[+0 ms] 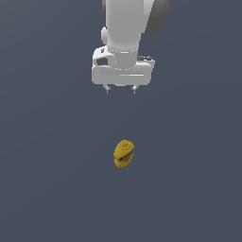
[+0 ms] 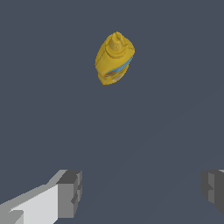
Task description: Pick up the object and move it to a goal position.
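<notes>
A small yellow squeeze bottle (image 1: 124,154) with a yellow nozzle cap and a red-and-blue label stands on the dark grey floor, in the lower middle of the exterior view. My white gripper (image 1: 120,90) hangs well above and behind it, apart from it, with the jaws spread wide and nothing between them. In the wrist view the bottle (image 2: 114,58) shows ahead of the gripper (image 2: 142,192), well clear of both grey fingertips (image 2: 70,192).
The dark grey floor (image 1: 47,189) spreads flat around the bottle. No other objects, containers or edges show in either view.
</notes>
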Robot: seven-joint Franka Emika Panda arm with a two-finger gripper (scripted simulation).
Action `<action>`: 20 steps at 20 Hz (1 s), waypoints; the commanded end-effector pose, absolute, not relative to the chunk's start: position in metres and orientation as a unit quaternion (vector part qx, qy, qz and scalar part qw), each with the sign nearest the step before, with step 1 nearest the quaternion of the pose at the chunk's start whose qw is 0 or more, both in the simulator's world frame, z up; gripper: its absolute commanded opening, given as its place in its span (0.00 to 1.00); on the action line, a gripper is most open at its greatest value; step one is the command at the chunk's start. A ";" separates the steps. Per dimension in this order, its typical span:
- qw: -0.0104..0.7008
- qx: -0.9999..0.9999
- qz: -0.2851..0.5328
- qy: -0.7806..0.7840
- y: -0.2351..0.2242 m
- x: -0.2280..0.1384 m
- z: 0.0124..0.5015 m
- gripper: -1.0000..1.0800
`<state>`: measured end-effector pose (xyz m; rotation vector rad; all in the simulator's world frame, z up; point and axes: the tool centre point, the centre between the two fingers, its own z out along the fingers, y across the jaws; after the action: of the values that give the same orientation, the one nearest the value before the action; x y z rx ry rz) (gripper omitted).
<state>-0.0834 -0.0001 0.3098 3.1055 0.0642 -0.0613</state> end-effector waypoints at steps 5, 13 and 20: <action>0.022 0.999 -0.023 0.032 0.009 -0.085 0.308 0.96; 0.030 0.998 -0.028 0.053 0.025 -0.087 0.306 0.96; 0.029 0.999 -0.027 0.029 0.025 -0.080 0.304 0.96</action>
<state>-0.0819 0.0251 0.3046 3.0804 0.1118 -0.0831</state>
